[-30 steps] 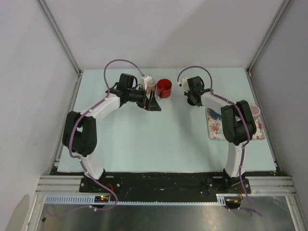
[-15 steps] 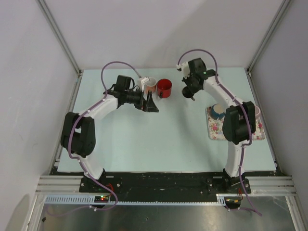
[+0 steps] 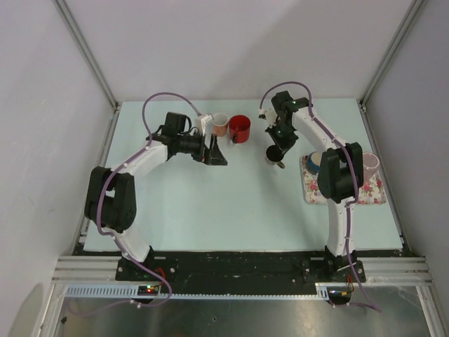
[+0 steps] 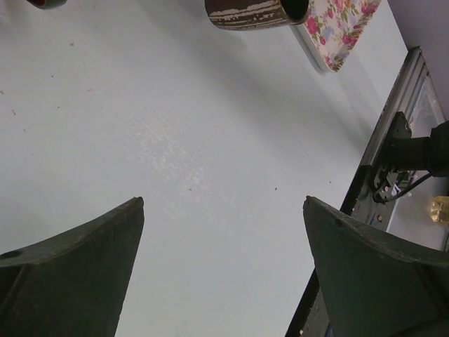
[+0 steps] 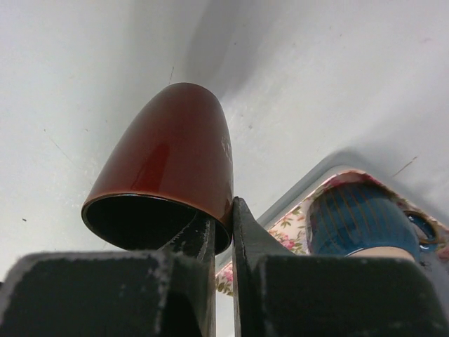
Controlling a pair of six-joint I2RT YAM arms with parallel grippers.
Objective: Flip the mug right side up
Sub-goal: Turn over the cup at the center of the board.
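A glossy dark red-brown mug [image 5: 172, 158] is held by its rim in my right gripper [image 5: 223, 210], one finger inside and one outside. Its mouth faces the wrist and its base points away toward the table. In the top view the right gripper [image 3: 276, 149] holds the mug [image 3: 272, 155] just left of the floral tray [image 3: 368, 193]. The mug also shows at the top edge of the left wrist view [image 4: 256, 10]. My left gripper [image 3: 216, 154] is open and empty, its jaws wide apart over bare table [image 4: 224, 203].
A red mug [image 3: 239, 128] and a white-pink mug [image 3: 219, 123] stand at the back, by the left gripper. The floral tray [image 5: 295, 225] holds a blue mug [image 5: 358, 217] and, in the top view, a pink mug [image 3: 370, 163] at its far right.
My right gripper has swung from the back of the table toward the near side, beside the tray, uncovering the blue mug. My left arm has drawn back slightly to the left.
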